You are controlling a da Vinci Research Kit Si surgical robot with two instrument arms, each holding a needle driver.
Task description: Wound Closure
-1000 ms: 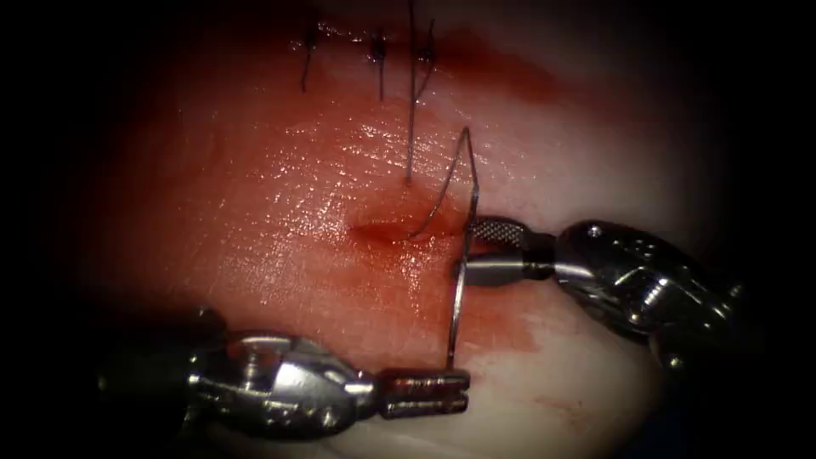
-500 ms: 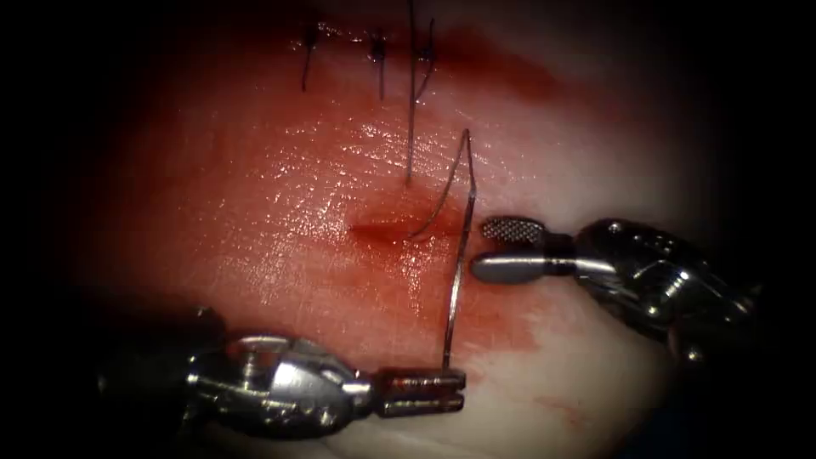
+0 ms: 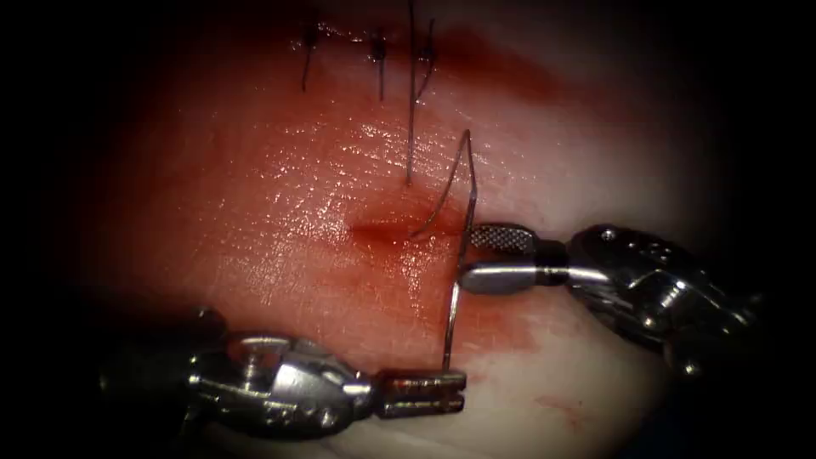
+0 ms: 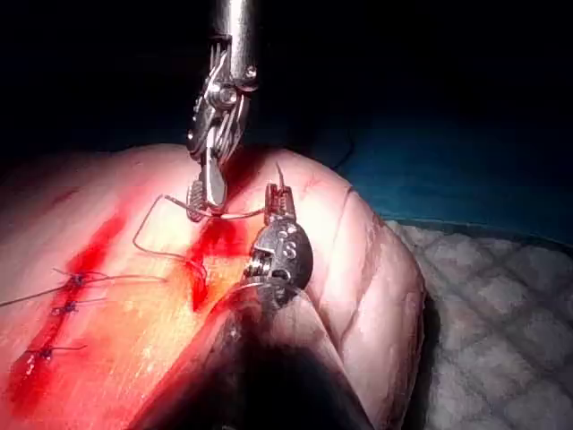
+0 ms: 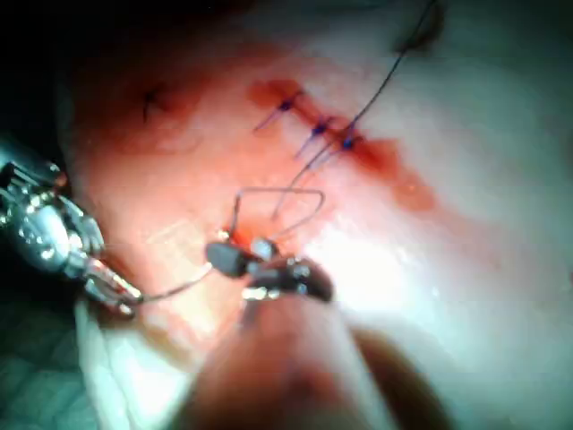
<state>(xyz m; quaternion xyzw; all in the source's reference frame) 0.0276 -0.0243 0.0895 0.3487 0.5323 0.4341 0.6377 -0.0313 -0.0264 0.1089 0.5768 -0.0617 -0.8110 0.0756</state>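
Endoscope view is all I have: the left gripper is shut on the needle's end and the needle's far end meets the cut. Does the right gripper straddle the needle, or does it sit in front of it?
Observer: It straddles it. In the right wrist view the right gripper is open, with one jaw on each side of the needle.
Operator: The thread leaves the top of my picture. Where does it go?
Observer: In the right wrist view the thread passes the stitches and crosses bare tissue beyond them.
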